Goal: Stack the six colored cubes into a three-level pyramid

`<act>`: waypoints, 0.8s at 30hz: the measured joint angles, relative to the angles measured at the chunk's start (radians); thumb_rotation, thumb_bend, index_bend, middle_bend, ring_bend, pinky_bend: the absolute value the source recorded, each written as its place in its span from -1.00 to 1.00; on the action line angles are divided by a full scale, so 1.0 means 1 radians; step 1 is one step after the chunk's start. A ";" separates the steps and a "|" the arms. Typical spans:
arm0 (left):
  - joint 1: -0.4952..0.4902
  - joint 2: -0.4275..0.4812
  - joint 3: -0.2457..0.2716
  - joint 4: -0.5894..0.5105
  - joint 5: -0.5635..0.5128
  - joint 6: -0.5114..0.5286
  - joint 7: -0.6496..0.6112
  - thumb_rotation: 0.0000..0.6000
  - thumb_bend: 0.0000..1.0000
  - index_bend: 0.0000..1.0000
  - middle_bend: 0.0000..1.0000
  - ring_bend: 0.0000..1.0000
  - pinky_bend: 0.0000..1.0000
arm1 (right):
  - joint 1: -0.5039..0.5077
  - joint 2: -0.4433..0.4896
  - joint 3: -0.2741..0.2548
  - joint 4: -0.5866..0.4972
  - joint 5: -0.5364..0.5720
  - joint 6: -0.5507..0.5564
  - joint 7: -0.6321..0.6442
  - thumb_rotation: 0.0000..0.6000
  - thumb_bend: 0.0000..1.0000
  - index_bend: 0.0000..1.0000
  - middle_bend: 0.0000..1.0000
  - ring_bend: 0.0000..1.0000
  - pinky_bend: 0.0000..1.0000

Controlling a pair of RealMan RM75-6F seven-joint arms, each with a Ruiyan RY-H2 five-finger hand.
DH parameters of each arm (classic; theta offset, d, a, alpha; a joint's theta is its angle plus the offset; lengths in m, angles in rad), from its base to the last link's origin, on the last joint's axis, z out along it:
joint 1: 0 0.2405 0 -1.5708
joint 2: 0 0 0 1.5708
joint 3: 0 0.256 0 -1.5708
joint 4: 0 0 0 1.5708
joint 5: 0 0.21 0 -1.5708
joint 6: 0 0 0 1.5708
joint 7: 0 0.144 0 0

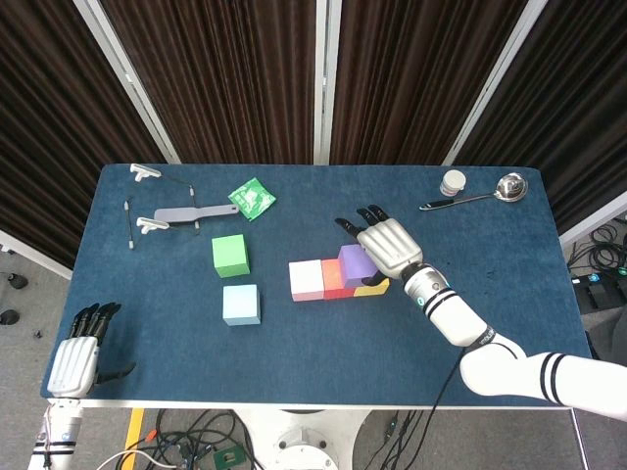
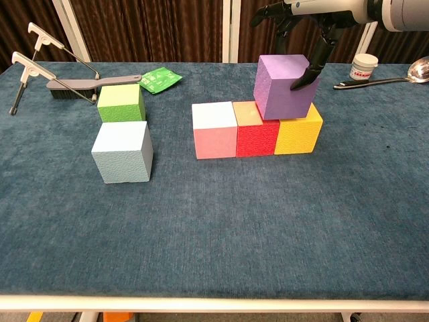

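the left robot hand [image 1: 75, 360] hung idle at the worktop [image 2: 268, 221] edge, fingers loosely apart, holding nothing. left of the right robot hand [image 1: 384, 247], light blue cube [image 2: 122, 151] and green cube [image 2: 120, 102] waited. it pinched the purple cube [image 2: 283, 86] over the red cube [image 2: 257, 133] and yellow cube [image 2: 297, 132]; seemingly light, grippy foam, best held by opposite faces.

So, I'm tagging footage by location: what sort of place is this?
Probably a robot lab or test booth: a blue-covered table ringed by dark curtains, with loose cables on the floor.
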 measured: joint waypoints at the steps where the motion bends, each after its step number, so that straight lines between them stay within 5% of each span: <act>1: 0.000 -0.001 0.000 0.001 0.001 0.001 -0.001 1.00 -0.93 -0.75 -0.82 -1.00 -1.00 | 0.004 0.000 -0.001 0.000 0.006 -0.002 -0.003 1.00 -0.78 -1.00 -0.05 -0.89 -1.00; 24: 0.000 -0.003 0.006 0.013 0.003 -0.005 -0.022 1.00 -0.92 -0.75 -0.82 -1.00 -1.00 | 0.050 -0.016 -0.025 0.000 0.080 0.021 -0.060 1.00 -0.77 -1.00 -0.05 -0.89 -1.00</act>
